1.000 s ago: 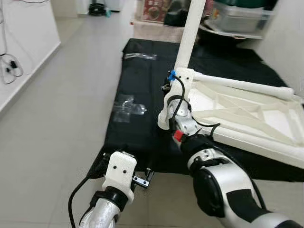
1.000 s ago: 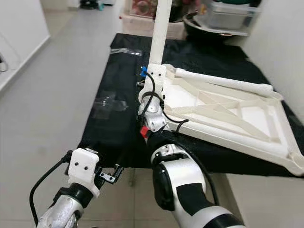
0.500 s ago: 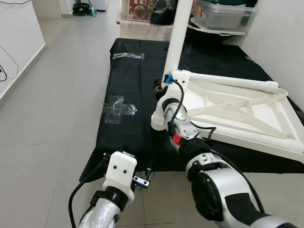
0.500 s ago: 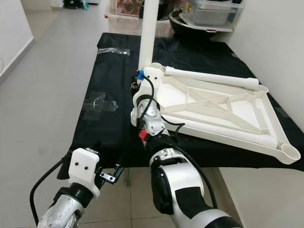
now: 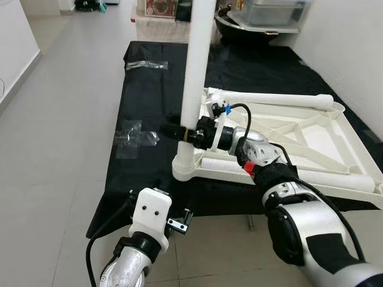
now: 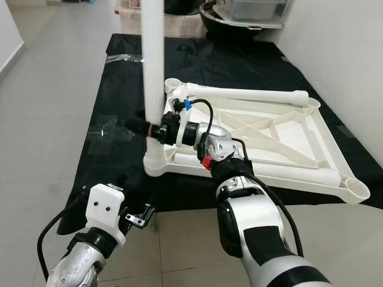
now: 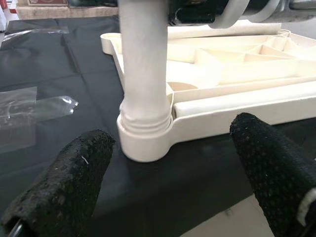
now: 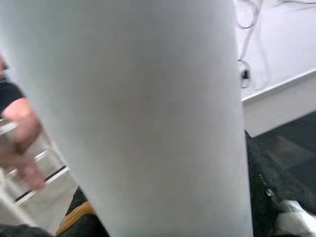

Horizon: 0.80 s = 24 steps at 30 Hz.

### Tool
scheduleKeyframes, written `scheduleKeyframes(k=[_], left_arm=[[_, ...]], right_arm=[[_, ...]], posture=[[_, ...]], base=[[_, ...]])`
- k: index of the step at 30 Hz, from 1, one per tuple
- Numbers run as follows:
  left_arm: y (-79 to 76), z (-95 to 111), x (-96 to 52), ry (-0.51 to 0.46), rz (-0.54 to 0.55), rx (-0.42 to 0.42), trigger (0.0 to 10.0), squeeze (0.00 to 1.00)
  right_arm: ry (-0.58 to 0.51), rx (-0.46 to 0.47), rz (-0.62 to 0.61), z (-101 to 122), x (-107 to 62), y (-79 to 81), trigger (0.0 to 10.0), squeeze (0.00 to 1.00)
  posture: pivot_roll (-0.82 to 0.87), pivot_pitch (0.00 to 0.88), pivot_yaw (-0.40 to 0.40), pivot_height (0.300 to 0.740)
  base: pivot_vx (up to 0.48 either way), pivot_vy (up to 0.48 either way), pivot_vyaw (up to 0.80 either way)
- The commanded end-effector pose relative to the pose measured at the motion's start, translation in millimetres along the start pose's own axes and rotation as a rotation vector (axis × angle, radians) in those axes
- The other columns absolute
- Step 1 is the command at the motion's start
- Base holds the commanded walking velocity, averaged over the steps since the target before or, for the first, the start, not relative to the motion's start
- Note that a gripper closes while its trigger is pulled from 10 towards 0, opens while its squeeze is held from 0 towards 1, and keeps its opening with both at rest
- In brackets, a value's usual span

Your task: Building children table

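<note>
The upturned white children's table frame (image 5: 299, 128) lies on a black cloth (image 5: 149, 95) spread over a table, its near left corner close to the cloth's front edge. From the socket (image 7: 145, 140) at that corner a white leg (image 5: 196, 60) stands upright, running out of the top of the head views. A second leg (image 6: 251, 94) lies along the frame's far rim.

The right claw (image 5: 179, 133) reaches in from the right and pinches the upright leg low down, just above the socket (one black finger shows on each side of the tube). The left claw (image 7: 173, 173) hovers low in front of the cloth's near edge, spread wide, its fingers (image 7: 74, 177) apart and short of the socketed corner.

Left of the frame the cloth is mostly bare, with a patch of clear tape near the leg and another (image 5: 145, 64) farther back. Pale tiled floor (image 5: 54, 131) runs wide along the left toward a white wall (image 5: 15, 36). A white wall also closes in on the right, and bins (image 5: 266, 12) crowd the far end. A person's arm (image 8: 22, 133) appears blurred in the right wrist view.
</note>
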<state>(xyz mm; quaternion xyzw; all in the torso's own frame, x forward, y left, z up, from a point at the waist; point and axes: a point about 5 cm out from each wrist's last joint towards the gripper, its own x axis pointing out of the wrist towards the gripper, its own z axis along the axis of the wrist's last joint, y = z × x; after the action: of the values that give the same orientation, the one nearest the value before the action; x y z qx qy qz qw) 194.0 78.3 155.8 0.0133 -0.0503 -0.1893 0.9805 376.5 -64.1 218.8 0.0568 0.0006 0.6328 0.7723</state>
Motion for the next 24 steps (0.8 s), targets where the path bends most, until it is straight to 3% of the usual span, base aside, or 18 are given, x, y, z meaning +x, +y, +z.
scheduleKeyframes(k=[1, 3, 4, 7, 10, 12, 13, 14, 15, 16, 17, 18, 20, 22, 24], left_arm=[[-2.9, -3.2, -0.7, 0.021, -0.006, -0.012, 10.0, 0.0], [-3.0, -3.2, -0.9, 0.022, -0.005, -0.012, 10.0, 0.0], [-3.2, -3.2, -1.2, 0.022, -0.004, -0.012, 10.0, 0.0], [-3.6, -3.7, -1.5, 0.023, -0.006, -0.012, 10.0, 0.0], [-3.7, -4.1, -1.7, 0.023, -0.006, -0.011, 10.0, 0.0], [-3.7, -4.4, -1.9, 0.024, -0.006, -0.012, 10.0, 0.0], [-3.9, -4.8, -2.0, 0.025, -0.007, -0.012, 10.0, 0.0], [-3.9, -4.8, -2.0, 0.025, -0.007, -0.012, 10.0, 0.0], [-4.0, -5.0, -2.2, 0.025, -0.007, -0.012, 10.0, 0.0], [-4.0, -5.0, -2.2, 0.025, -0.007, -0.012, 10.0, 0.0], [-4.0, -5.2, -2.4, 0.026, -0.007, -0.013, 10.0, 0.0], [-4.0, -5.2, -2.4, 0.026, -0.007, -0.013, 10.0, 0.0], [-4.2, -5.5, -2.8, 0.026, -0.008, -0.012, 10.0, 0.0], [-4.2, -5.5, -2.8, 0.026, -0.008, -0.012, 10.0, 0.0], [-4.4, -5.7, -2.9, 0.026, -0.01, -0.009, 10.0, 0.0]], right_arm=[[0.08, -0.016, 0.046, -12.8, 16.5, 7.4, 5.2, 0.0], [0.108, -0.043, 0.047, -14.4, 20.2, 8.5, 5.2, 0.0], [0.116, -0.057, -0.016, -14.6, 25.7, 6.7, 0.0, 0.0], [0.064, -0.157, -0.333, -5.1, 33.3, -6.0, 0.0, 0.0], [0.017, -0.157, -0.408, -1.8, 30.2, -9.8, 0.0, 0.0], [-0.003, -0.142, -0.475, -1.4, 26.9, -13.4, 0.0, 0.0], [-0.017, -0.108, -0.612, -2.6, 20.9, -20.1, 0.0, 0.0], [-0.017, -0.108, -0.612, -2.6, 20.9, -20.1, 0.0, 0.0], [-0.022, -0.081, -0.749, -4.7, 14.0, -26.3, 0.0, 0.0], [-0.022, -0.081, -0.749, -4.7, 14.0, -26.3, 0.0, 0.0], [-0.019, -0.048, -0.936, -8.8, 2.1, -33.8, 0.0, 0.0], [-0.019, -0.048, -0.936, -8.8, 2.1, -33.8, 0.0, 0.0], [-0.027, 0.025, -1.305, -21.4, -24.4, -42.7, 0.0, 0.0], [-0.027, 0.025, -1.305, -21.4, -24.4, -42.7, 0.0, 0.0], [-0.056, 0.084, -1.513, -32.0, -29.3, -39.3, 0.0, 0.0]], posture=[[0.12, 0.109, -0.107, 0.74], [0.12, 0.109, -0.107, 0.74], [0.12, 0.106, -0.108, 0.74], [0.12, 0.103, -0.109, 0.74], [0.12, 0.097, -0.107, 0.74], [0.11, 0.092, -0.103, 0.74], [0.11, 0.087, -0.103, 0.74], [0.11, 0.087, -0.103, 0.74], [0.11, 0.087, -0.103, 0.74], [0.11, 0.087, -0.103, 0.74], [0.11, 0.085, -0.102, 0.74], [0.11, 0.085, -0.102, 0.74], [0.11, 0.08, -0.1, 0.74], [0.11, 0.08, -0.1, 0.74], [0.11, 0.077, -0.1, 0.74]], base=[[0.0, 0.0, 0.0], [0.0, 0.0, 0.0], [0.0, 0.0, 0.0], [0.0, 0.0, 0.0], [0.0, 0.0, 0.0], [0.0, 0.0, 0.0], [0.0, 0.0, 0.0], [0.0, 0.0, 0.0], [0.0, 0.0, 0.0], [0.0, 0.0, 0.0], [0.0, 0.0, 0.0], [0.0, 0.0, 0.0], [0.0, 0.0, 0.0], [0.0, 0.0, 0.0], [0.0, 0.0, 0.0]])
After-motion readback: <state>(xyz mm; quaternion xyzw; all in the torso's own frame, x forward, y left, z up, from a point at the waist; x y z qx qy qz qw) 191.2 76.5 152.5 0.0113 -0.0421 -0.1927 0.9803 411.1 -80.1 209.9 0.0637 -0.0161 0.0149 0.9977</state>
